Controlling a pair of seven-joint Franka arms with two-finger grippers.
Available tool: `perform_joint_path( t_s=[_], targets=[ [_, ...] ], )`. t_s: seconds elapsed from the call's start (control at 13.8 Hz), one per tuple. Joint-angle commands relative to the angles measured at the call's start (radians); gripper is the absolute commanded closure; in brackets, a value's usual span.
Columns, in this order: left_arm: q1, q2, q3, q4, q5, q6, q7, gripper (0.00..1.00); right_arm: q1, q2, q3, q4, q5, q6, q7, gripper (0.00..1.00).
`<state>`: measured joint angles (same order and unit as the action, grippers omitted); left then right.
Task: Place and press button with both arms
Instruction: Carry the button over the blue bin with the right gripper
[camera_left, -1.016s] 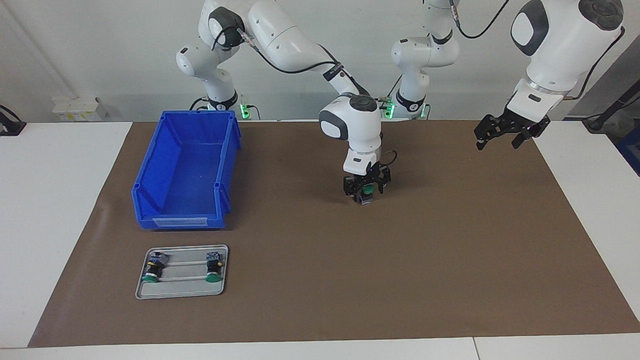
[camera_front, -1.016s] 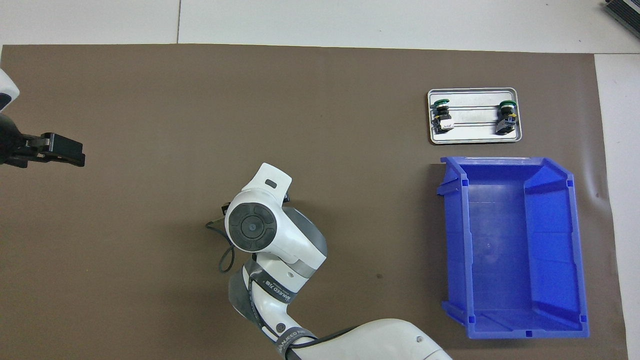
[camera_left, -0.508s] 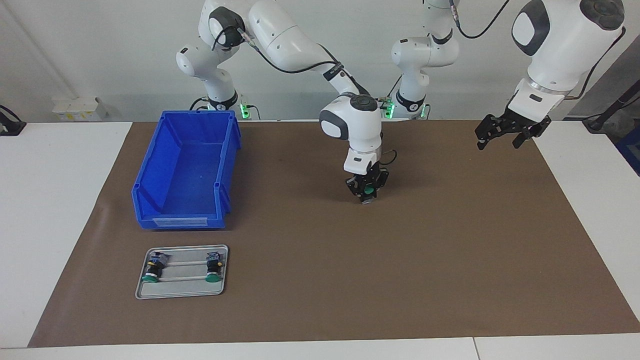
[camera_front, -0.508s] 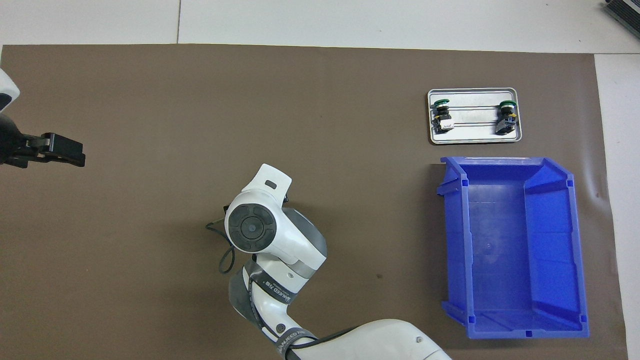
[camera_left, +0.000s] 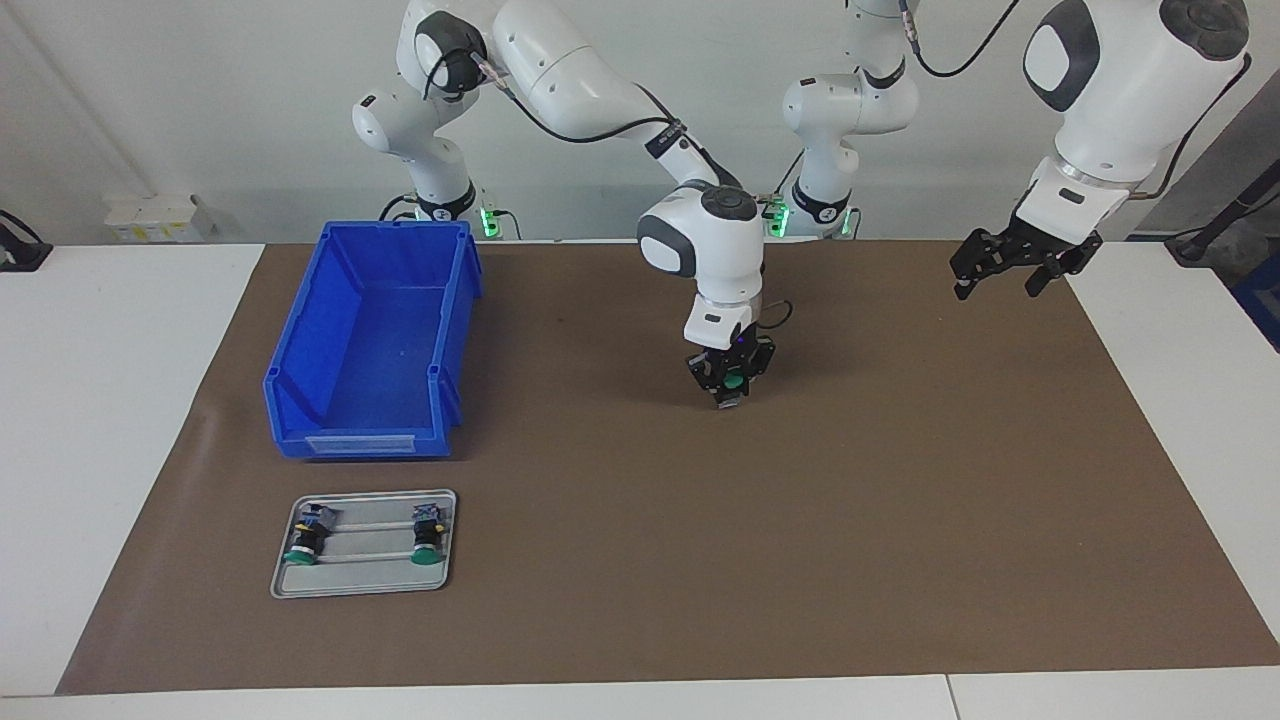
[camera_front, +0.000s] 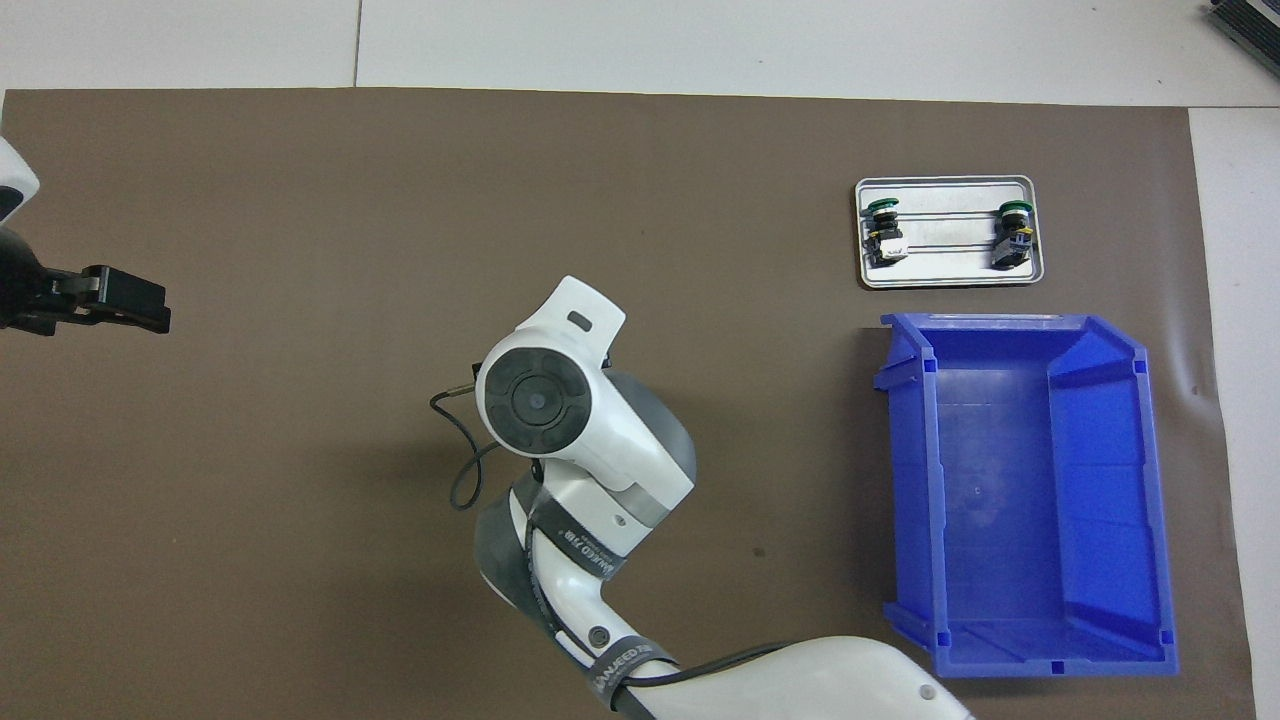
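In the facing view a green-capped button (camera_left: 735, 381) sits between the fingers of my right gripper (camera_left: 731, 392), which points straight down and is shut on it over the middle of the brown mat (camera_left: 900, 500). Whether the button's base touches the mat I cannot tell. From overhead, the right arm's wrist (camera_front: 535, 400) hides both the gripper and the button. My left gripper (camera_left: 995, 283) hangs open and empty over the mat's edge at the left arm's end of the table. Only the left gripper's tip (camera_front: 125, 300) shows in the overhead view.
An empty blue bin (camera_left: 300, 330) stands at the right arm's end. Just farther from the robots lies a metal tray (camera_left: 365, 582) holding two more green-capped buttons (camera_left: 300, 540) (camera_left: 428, 535) on their sides. White table surrounds the mat.
The right gripper's fingers closed in on the button, and the right wrist rose slightly. The left arm kept still.
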<state>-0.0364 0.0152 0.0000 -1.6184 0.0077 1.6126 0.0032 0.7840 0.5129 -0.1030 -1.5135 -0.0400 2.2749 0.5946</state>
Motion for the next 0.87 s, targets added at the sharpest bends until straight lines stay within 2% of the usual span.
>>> perform_joint_path(
  t_s=[0.0,0.22,0.36,0.58,0.8],
  targets=[
    [0.004,-0.029,-0.005,-0.035,0.017,0.015,-0.005,0.0,-0.129,-0.164,0.013,-0.04,0.002,-0.134,-0.024,1.0],
    [0.004,-0.029,-0.005,-0.035,0.017,0.015,-0.005,0.0,-0.27,-0.263,0.014,-0.05,0.002,-0.263,-0.183,1.0],
    [0.004,-0.029,-0.005,-0.035,0.017,0.015,-0.005,0.0,-0.388,-0.336,0.014,-0.112,0.009,-0.302,-0.361,1.0],
    [0.004,-0.029,-0.005,-0.035,0.017,0.015,-0.005,0.0,-0.527,-0.405,0.014,-0.223,0.009,-0.304,-0.577,1.0],
    [0.004,-0.029,-0.005,-0.035,0.017,0.015,-0.005,0.0,-0.621,-0.491,0.014,-0.44,0.009,-0.179,-0.692,1.0]
  ],
)
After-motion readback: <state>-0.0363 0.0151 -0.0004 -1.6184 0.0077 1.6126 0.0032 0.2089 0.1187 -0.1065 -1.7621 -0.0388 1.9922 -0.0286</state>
